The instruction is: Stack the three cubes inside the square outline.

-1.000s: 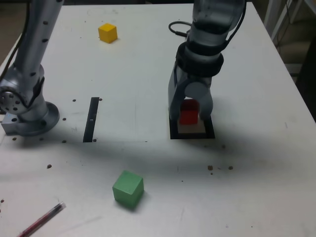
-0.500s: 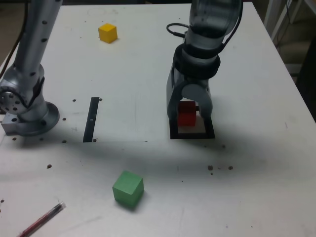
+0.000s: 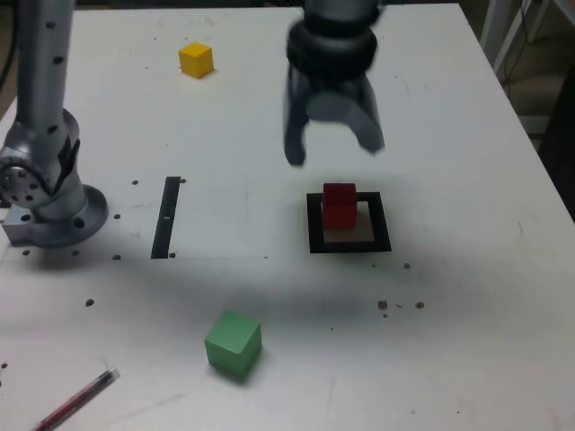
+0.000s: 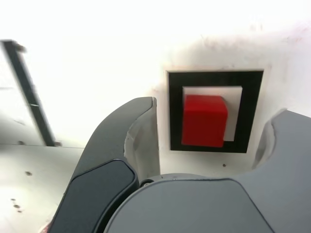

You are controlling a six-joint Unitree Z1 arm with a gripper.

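Hovering up past the frame (image 3: 384, 223) on the exterior view's far side, I have the gripper (image 3: 334, 153) spread wide, its fingers well apart with nothing between them. The red cube (image 3: 340, 207) sits in the frame, toward the exterior view's left of its pale centre, and in the wrist view I see it overlapping part of the black border. I see the yellow cube (image 3: 196, 60) well apart near the table's (image 3: 449, 332) far edge, and the green cube (image 3: 234, 343) nearer the exterior camera, turned at an angle. Left of the frame in the exterior view I have the black strip (image 3: 165, 217) and, closer, a pen (image 3: 77, 400).
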